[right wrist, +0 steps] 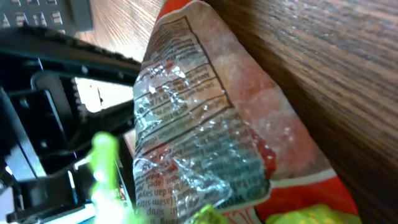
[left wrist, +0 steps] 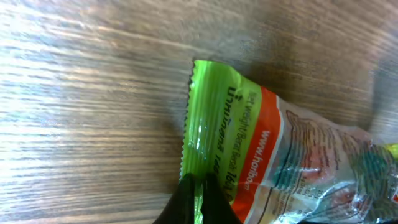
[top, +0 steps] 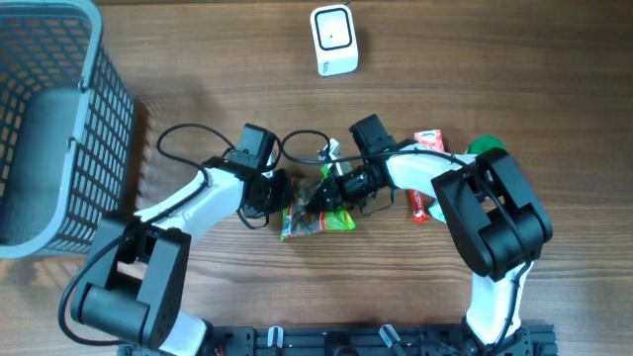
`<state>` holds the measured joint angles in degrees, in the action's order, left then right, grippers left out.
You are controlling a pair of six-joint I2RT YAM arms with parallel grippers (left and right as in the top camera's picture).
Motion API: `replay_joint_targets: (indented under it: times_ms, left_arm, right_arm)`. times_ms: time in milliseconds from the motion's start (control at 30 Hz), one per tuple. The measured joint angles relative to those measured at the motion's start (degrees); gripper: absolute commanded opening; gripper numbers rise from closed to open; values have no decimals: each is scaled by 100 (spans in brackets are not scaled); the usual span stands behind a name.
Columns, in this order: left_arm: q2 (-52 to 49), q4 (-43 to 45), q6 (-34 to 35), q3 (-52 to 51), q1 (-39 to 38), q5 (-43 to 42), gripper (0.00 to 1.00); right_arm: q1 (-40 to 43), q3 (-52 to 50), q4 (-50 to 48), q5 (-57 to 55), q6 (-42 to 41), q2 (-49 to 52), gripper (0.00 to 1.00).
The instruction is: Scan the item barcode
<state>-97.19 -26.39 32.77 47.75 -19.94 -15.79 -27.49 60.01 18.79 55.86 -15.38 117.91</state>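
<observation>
We find the snack packet (top: 318, 222) on the tabletop (top: 514, 79), long axis running between the arms. The left gripper (top: 282, 198) pinches its green end. The right gripper (top: 324, 193) is pressed together on the packet's upper edge. The scanner (top: 333, 40) stands well beyond, nearer the right arm.

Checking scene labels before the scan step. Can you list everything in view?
green-and-orange crinkly plastic snack packet: 1; green, orange, clear; table centre
white boxy barcode scanner: 1; white; top centre
grey-blue plastic mesh basket: 1; grey-blue; left edge
red wrapper: 1 or 2, cannot tell; red; right of centre, partly covered
green rounded object: 1; green; right, mostly hidden
wooden table: 1; brown; under everything
left gripper: 1; black; shut on the packet's green edge
right gripper: 1; black; shut on the packet
</observation>
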Motion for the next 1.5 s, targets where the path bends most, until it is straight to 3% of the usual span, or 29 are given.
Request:
replay_joint_targets:
  times_ms: [133,400,533,600,633,667,1000,1200,1367,1500]
  left_arm:
    - [293,11,-15,0,431,326,4]
    - [1937,85,-295,146,1187,868,4]
    - [2011,24,-901,151,1241,1169,16]
    - [2004,-13,-1113,151,1241,1554,36]
    - [1996,-13,-1198,151,1241,1718,62]
    - [1987,-13,-1222,151,1241,1878,100]
    - [1971,-68,-1364,151,1241,2371,100]
    - [1971,-76,-1364,151,1241,2413,100]
    - [1971,-76,-1364,151,1241,2413,100]
    - [1971,-76,-1364,151,1241,2413,100]
  right_arm:
    - [133,-44,295,-238,402,-245,4]
    - [422,-90,754,-1119,2070,-1991,4]
    - [404,72,1019,-1423,2577,-2494,4]
    - [404,433,1639,-1742,2804,-2527,4]
    - [404,649,2033,-1915,2946,-2527,4]
    - [407,885,2404,-2100,3086,-2527,4]
    - [407,3689,4221,-3637,3827,-2494,4]
    - [435,6111,5189,-4273,3943,-1759,4]
    - [433,6450,5152,-4852,4380,-1187,4]
    - [433,6450,4238,-5283,4706,-531,4]
